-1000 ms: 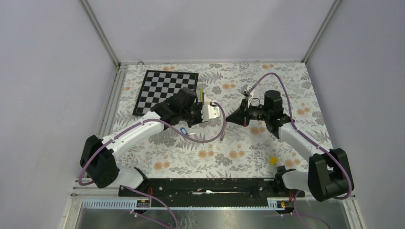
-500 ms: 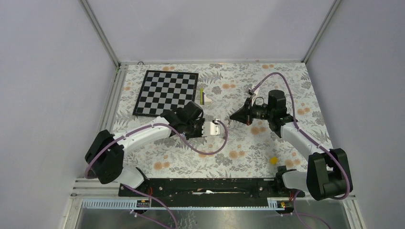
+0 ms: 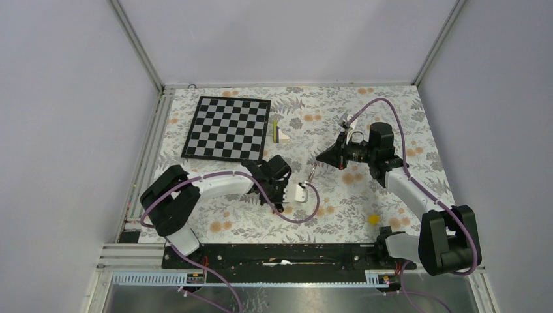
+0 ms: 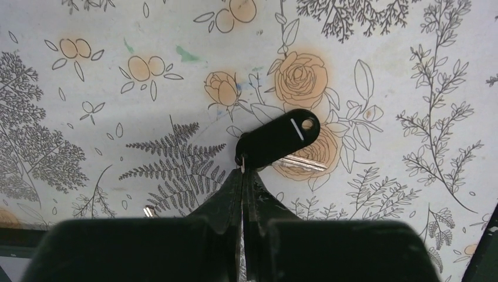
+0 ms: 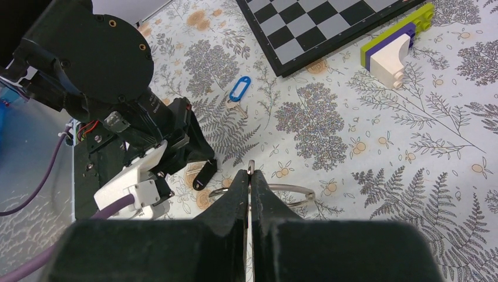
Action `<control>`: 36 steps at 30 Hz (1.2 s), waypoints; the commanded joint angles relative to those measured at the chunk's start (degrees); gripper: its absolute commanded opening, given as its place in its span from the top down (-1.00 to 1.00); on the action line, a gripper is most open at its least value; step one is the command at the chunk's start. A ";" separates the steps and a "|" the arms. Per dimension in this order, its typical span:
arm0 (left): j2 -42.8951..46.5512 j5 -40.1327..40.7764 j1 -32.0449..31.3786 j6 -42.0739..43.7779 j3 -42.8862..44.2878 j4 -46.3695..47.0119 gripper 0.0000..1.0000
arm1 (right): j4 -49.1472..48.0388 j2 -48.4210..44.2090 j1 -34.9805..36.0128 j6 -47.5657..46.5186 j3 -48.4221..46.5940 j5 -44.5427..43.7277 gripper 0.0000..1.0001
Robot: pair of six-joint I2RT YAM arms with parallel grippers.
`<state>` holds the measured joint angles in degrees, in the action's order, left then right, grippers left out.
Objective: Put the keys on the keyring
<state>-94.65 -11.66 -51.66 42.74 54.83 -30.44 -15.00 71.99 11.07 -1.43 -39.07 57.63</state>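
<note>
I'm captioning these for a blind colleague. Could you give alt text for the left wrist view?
The left hand, shut, pinches one end of the black key against a floral tablecloth. The key's silver blade shows just beneath its black tag.

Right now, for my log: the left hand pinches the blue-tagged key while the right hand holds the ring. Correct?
No: the left wrist view shows the left hand pinching the black-tagged key; the blue-tagged key lies on the table. The right hand does hold the ring.
</note>
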 commanded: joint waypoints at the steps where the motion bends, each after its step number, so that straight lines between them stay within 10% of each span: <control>1: -1.16 -0.33 -0.58 -1.80 1.55 2.41 0.97 | -0.31 -1.22 -0.39 -1.35 -2.02 0.29 1.00; 17: 10.07 0.91 -0.12 -1.64 2.51 5.21 1.00 | -0.74 -0.96 -0.42 0.02 -2.04 -0.46 1.00; 36: 6.29 0.26 0.14 -3.04 25.25 2.05 1.00 | -3.53 -0.48 0.67 11.01 -3.53 0.17 1.00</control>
<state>-86.87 -11.68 -51.66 40.58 76.47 -28.93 -14.63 71.99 11.22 6.33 -40.12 56.55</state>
